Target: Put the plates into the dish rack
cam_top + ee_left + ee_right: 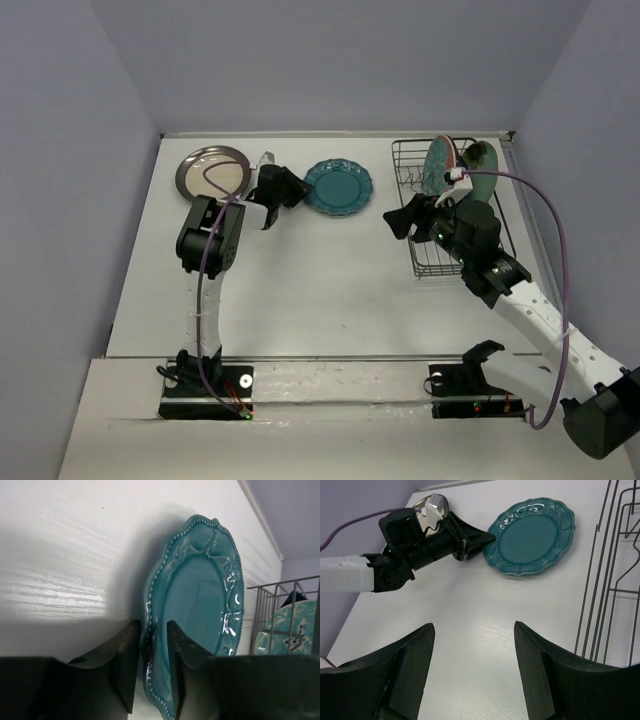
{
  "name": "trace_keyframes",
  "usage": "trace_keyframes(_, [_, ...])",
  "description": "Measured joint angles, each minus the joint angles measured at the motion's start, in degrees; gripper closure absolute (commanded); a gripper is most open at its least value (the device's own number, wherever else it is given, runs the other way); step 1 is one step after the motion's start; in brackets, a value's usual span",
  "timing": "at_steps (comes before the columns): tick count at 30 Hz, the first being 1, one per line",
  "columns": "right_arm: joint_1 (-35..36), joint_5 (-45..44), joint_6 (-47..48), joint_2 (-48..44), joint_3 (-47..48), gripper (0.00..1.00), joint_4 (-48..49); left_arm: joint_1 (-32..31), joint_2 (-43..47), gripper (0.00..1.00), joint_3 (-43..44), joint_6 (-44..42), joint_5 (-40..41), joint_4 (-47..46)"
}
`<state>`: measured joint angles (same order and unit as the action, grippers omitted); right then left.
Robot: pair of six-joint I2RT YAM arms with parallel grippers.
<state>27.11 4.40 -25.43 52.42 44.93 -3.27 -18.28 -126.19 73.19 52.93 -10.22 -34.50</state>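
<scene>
Scalloped teal plate [338, 186] lies flat on the white table [330, 300], far centre, well apart from the dish rack [430, 268] on the right. Left gripper [152, 667] is at the plate's left rim. In the left wrist view its two fingers [125, 665] stand narrow, one on either face of the beaded rim, which sits in the slot between them. Both look to be at or just off the glaze; cannot tell whether they are actually clamped. The plate is not lifted; the right wrist view shows it flat on the table with the left gripper's tips at its edge. Cream plate with dark rim [212, 172] sits flat at the far left, just beyond the left arm's wrist. The rack holds two plates standing on edge at its far end: a pale mint plate [438, 165] with a flower motif, also seen through the wires in the left wrist view, and a darker green-teal plate [482, 158] just right of it. Right gripper [475, 680] has its jaws spread wide with nothing between them, only bare table showing in the gap. It hangs above the table just left of the rack's near-left side, pointing toward the scalloped plate
</scene>
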Motion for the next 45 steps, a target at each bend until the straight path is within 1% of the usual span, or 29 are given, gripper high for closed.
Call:
trace_keyframes(1, [0.0,0.2,-0.11,0.59,0.0,0.3,0.35,0.11,-0.61,0.89,-0.24,1.01,0.02,-1.51])
trace_keyframes(2, [0.0,0.42,-0.15,1.09,0.0,0.3,0.74,0.2,-1.2,0.94,-0.74,1.68,-0.22,-3.08])
trace_keyframes(7, [0.02,1.22,-0.74,2.03,-0.04,0.3,0.9,0.42,-1.7,0.94,-3.17,7.02,-1.84,-12.72])
trace_keyframes(11, [0.02,1.9,-1.27,2.03,-0.04,0.27,1.2,0.87,1.29,0.94,-9.64,8.07,-1.55,-16.33])
trace_keyframes(13, [0.02,2.78,-1.68,2.49,-0.04,0.21,1.62,1.62,5.55,0.94,-15.21,8.28,-1.64,-17.09])
trace_keyframes(15, [0.02,3.96,-2.47,3.89,-0.04,0.17,2.75,2.34,9.77,0.94,-19.45,7.89,-1.6,-17.57])
trace_keyframes(17, [0.02,5.01,-3.17,5.49,-0.04,0.13,3.85,2.95,15.85,0.94,-25.31,6.84,-1.16,-17.44])
trace_keyframes(21, [0.02,7.26,-5.11,9.7,-0.31,0.11,5.86,3.91,24.26,0.94,-33.75,6.91,-0.83,-17.57])
trace_keyframes(27, [0.02,9.2,-8.31,15.15,-1.16,0.09,8.33,3.76,33.81,0.94,-41.22,8.57,-2.21,-17.9])
trace_keyframes(30, [0.02,9.35,-9.55,18.43,-1.11,0.07,9.44,3.76,38.8,0.94,-42.56,9.09,-3.3,-17.46])
trace_keyframes(33, [0.02,9.03,-10.29,21.14,-0.52,0.05,9.84,3.76,45.7,0.94,-42.73,9.14,-4.31,-15.85])
trace_keyframes(39, [0.02,9.07,-11.02,23.12,1.2,0.05,10.32,3.76,58.05,0.94,-42.73,9.05,-6.78,-14.32])
trace_keyframes(45, [-0.04,13.53,-11.17,22.93,1.46,0.06,13.81,3.78,62.82,0.94,-42.73,9.11,-8.33,-12.04])
